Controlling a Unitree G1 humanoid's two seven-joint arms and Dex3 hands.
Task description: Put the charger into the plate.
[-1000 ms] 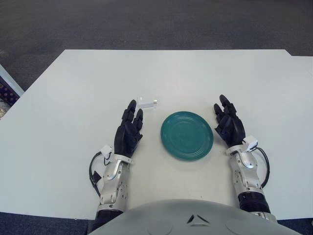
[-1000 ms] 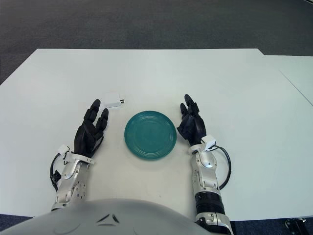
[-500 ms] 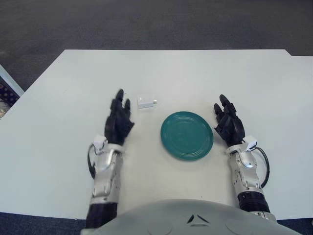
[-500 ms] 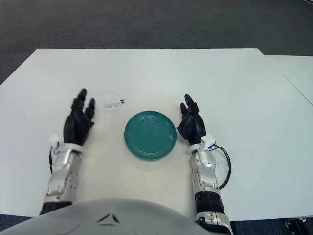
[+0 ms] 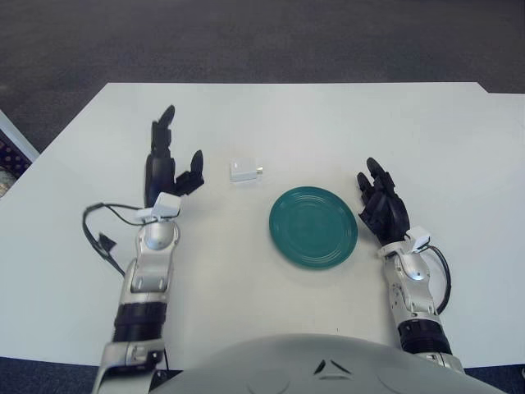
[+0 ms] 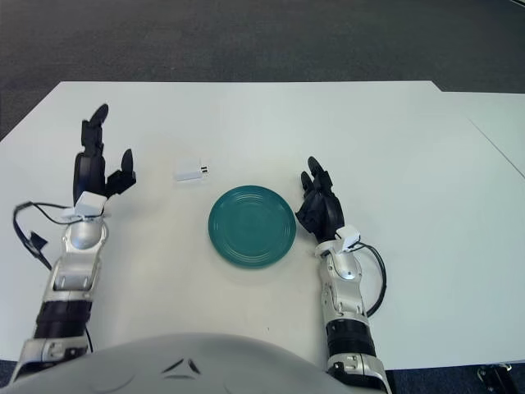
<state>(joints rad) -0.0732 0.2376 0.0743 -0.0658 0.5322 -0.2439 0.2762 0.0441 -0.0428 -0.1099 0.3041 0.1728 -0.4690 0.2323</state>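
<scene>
White charger (image 5: 244,171) sits on the table (image 5: 328,123) just up-left of the teal plate (image 5: 313,226), ungrasped, my left hand (image 5: 168,168) raised left of it with fingers spread, right hand (image 5: 384,208) idle right of plate, so pick and place both remain.

- I see a matt white table (image 5: 344,123), smooth.
- The teal plate (image 5: 313,226) looks glazed, faintly ridged in rings.
- The charger (image 5: 244,171) looks like smooth white plastic.
- Both hands, left (image 5: 168,170) and right (image 5: 383,209), look like matt black plastic.
</scene>
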